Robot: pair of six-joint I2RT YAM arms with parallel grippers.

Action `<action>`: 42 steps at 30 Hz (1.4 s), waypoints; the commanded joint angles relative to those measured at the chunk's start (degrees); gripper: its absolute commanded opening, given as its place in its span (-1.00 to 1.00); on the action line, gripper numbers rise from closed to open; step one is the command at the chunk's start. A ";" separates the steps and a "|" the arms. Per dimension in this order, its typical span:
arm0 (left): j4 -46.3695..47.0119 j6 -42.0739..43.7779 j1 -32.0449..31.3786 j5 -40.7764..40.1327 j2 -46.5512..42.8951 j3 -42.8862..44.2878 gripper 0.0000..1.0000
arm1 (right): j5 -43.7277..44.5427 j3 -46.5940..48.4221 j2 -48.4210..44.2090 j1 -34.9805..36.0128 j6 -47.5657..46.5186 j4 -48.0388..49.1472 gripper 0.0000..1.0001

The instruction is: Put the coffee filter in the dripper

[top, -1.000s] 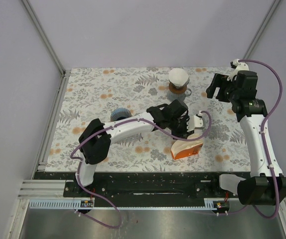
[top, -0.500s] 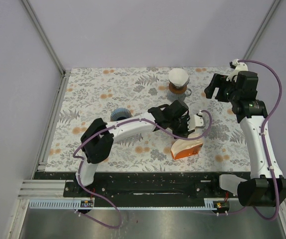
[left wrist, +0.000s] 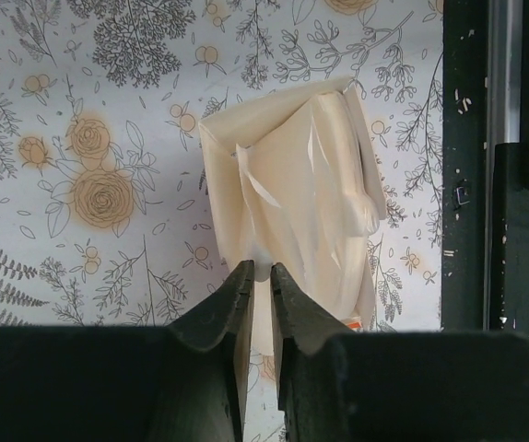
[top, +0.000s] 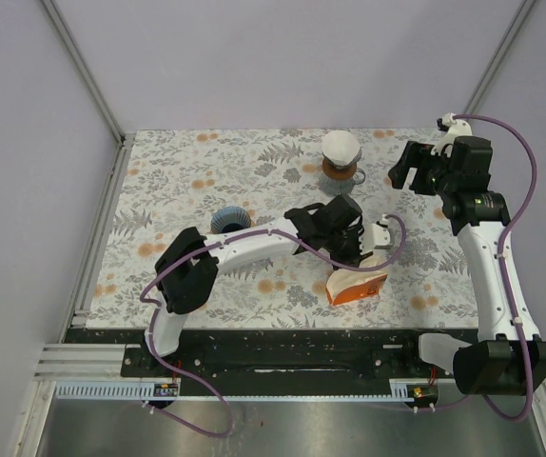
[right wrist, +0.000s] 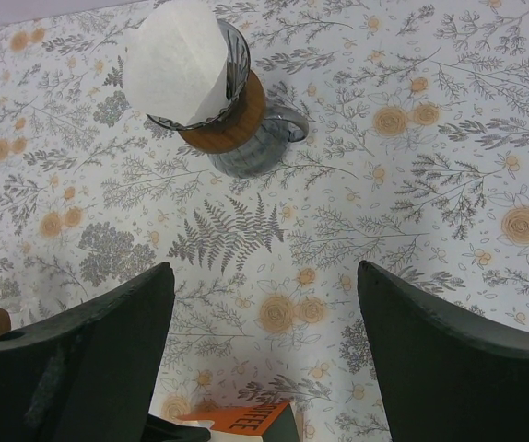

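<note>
While a white tabletop printed with grey ferns and orange flowers (top: 197, 181) fills the scene, the left arm stretches across it to the near right. The left gripper (left wrist: 263, 281) points at a fanned sheaf of cream paper coffee filters (left wrist: 292, 184), its jaws drawn almost together and pinching the sheaf's lower edge. The sheaf spills from a flat orange filter packet (top: 354, 286) lying near the black front rail (left wrist: 513, 184).

The right gripper (right wrist: 264, 267) hangs above the far right of the table with its jaws spread wide, holding nothing. Beyond it stands a glass dripper with a brown wooden collar (right wrist: 237, 124), well apart from the packet. A white cone-shaped paper filter (right wrist: 177, 60) sits in its mouth. A round blue-grey ribbed object (top: 227, 219) rests beside the left arm.

Dark capitals on the packet are cut off and unreadable.
</note>
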 commanded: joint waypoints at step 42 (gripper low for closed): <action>-16.36 -18.68 4.72 -2.42 -8.82 13.53 -1.00 | -7.82 1.12 -0.97 -0.19 0.23 0.90 0.75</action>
